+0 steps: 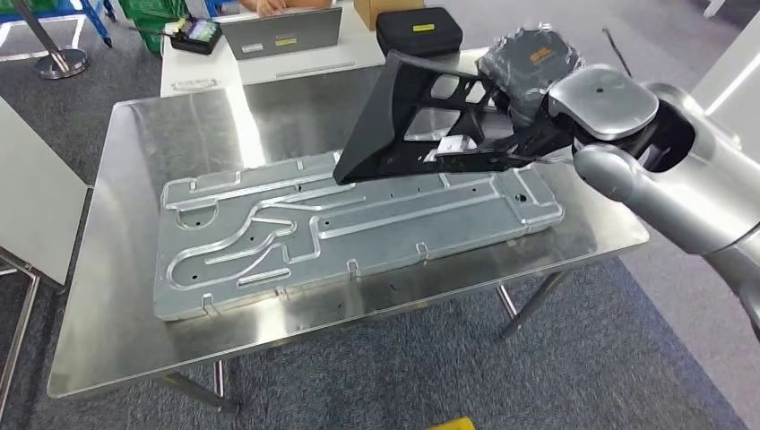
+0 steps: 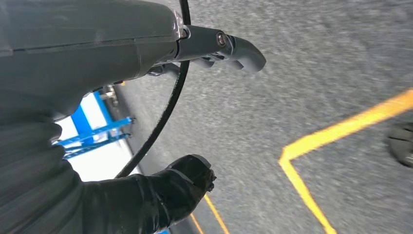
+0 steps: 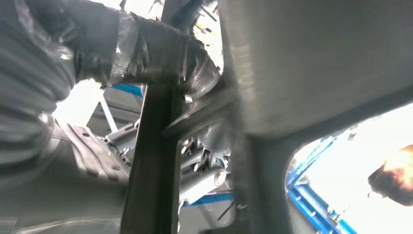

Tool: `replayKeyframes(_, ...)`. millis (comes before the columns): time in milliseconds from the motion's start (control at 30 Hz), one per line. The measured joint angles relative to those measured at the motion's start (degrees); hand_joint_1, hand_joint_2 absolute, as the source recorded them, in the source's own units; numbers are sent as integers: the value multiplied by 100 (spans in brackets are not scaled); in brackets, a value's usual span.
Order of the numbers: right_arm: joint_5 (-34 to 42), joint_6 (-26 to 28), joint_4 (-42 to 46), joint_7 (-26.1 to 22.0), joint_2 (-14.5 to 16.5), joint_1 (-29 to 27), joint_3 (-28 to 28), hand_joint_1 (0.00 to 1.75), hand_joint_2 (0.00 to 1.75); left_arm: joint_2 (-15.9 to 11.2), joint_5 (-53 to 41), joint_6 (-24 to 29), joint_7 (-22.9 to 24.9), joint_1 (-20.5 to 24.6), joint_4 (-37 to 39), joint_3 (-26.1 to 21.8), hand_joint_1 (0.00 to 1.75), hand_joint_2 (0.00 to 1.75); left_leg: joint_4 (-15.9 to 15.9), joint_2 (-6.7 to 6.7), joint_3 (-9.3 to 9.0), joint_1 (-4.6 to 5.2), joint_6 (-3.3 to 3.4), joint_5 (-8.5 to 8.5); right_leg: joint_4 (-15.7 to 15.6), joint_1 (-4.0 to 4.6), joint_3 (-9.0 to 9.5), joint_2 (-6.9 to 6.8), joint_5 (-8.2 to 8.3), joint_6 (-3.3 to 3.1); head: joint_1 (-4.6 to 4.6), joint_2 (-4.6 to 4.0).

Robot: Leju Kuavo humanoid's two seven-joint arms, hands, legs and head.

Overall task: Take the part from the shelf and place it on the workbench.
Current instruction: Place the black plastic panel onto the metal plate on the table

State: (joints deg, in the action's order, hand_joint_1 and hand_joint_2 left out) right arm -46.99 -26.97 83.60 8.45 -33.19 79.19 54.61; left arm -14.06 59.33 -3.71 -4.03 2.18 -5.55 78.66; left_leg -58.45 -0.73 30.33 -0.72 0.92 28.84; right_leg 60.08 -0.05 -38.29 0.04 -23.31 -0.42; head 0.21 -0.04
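A large black plastic frame part with several cut-outs hangs tilted above the steel workbench, over the far right end of the grooved aluminium plate. My right hand, in a plastic-wrapped grey cover, grips the part's right end. In the right wrist view the thumb curls over a black bar of the part. My left hand hangs over the grey floor with its fingers apart and nothing in it.
Behind the workbench stands a white table with a laptop, a black case and a handheld controller. A person sits at the far side. Yellow floor tape marks the carpet. A white panel stands at the left.
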Motion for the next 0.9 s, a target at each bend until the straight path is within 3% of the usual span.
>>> replayKeyframes(133, 2, 3, -36, 81, 34, 35, 71, 175, 175, 53, -77, 62, -106, 18, -3, 10, 0, 175, -169, 16, -11, 15, -120, 73, -86, -34, 171, 11, -47, -95, 0, 0)
replayKeyframes(167, 4, 7, -56, 85, 43, 50, 81, 175, 175, 63, -98, 74, -118, 20, -3, 15, 0, 175, -405, 26, 112, 10, -146, 141, -103, -40, 226, 7, -65, -121, 1, 0)
replayKeyframes(267, 55, 12, -146, 69, 62, 80, 122, 175, 175, 73, -169, 78, -121, 22, -4, 32, 0, 175, -1412, 40, 786, 5, -195, 504, -116, -24, 336, 5, -160, -173, 0, -1)
replayKeyframes(300, 77, 13, -176, 59, 73, 79, 140, 175, 175, 73, -197, 78, -114, 21, -4, 44, 0, 175, -1564, 40, 955, 6, -192, 560, -116, -13, 379, 12, -198, -178, -1, -1)
replayKeyframes(333, 90, 15, -203, 51, 84, 77, 157, 175, 175, 73, -217, 78, -103, 20, -4, 58, 0, 175, -1523, 39, 1032, 9, -176, 503, -115, -1, 430, 19, -239, -181, -1, -1)
replayKeyframes(367, 97, 18, -228, 47, 92, 76, 168, 175, 175, 72, -230, 78, -89, 20, -4, 72, 0, 175, -1291, 39, 1016, 19, -143, 312, -116, 13, 493, 24, -283, -182, -1, -1)
replayKeyframes(433, 107, 32, -277, 38, 97, 77, 178, 175, 175, 50, -234, 78, -53, 16, -4, 95, 0, 175, -544, 39, 828, 66, -25, -265, -112, 40, 613, 26, -375, -176, 2, -1)
replayKeyframes(500, 135, 71, -342, -2, 97, 70, 186, 175, 175, 17, -233, 78, -7, 18, -4, 110, 0, 175, -73, 43, 687, 116, 72, -566, -104, 46, 664, 40, -441, -144, 1, -1)
replayKeyframes(533, 152, 106, -383, -40, 97, 55, 192, 175, 175, 3, -232, 77, 18, 20, -4, 117, 0, 175, -12, 45, 662, 134, 88, -583, -100, 45, 670, 49, -459, -124, 1, -1)
replayKeyframes(667, 171, 304, -537, -146, 147, -44, 216, 175, 175, -19, -230, 29, 79, 43, -5, 135, 0, 175, 57, 42, 626, 135, 30, -652, -129, 44, 683, 35, -477, -93, 1, 0)
replayKeyframes(900, 97, 456, -693, -29, 566, -412, 279, 175, 175, -57, -232, -34, 151, 90, -5, 160, 0, 175, 60, 37, 622, 140, 59, -610, -188, 41, 713, 28, -501, -66, 2, -1)
